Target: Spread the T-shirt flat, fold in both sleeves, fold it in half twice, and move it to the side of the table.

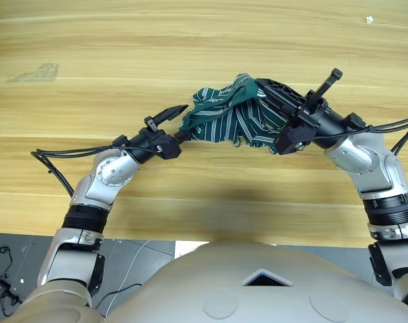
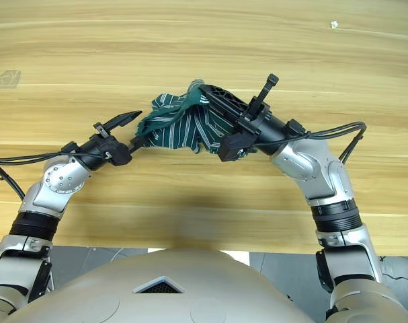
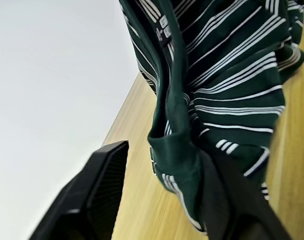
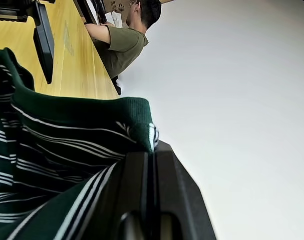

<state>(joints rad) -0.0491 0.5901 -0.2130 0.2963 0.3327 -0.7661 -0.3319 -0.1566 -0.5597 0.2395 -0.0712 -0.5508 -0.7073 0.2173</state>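
Observation:
The T-shirt [image 1: 234,118] is dark green with white stripes and hangs bunched between my two arms over the wooden table [image 1: 190,40]. My right gripper [image 1: 259,85] is shut on the shirt's ribbed edge [image 4: 91,115], which is pinched at the fingertips [image 4: 153,150]. My left gripper [image 1: 180,124] is open at the bundle's left end. One of its fingers [image 3: 99,185] stands free of the cloth, and the other finger [image 3: 224,195] lies against a hanging fold [image 3: 177,160]. Most of the shirt is crumpled, so sleeves and hem cannot be told apart.
A small white scrap [image 1: 370,19] lies far back on the right, and a grey mark [image 1: 35,73] sits on the table at the left. The table's front edge [image 1: 190,237] runs close to my body. Bare wood surrounds the shirt.

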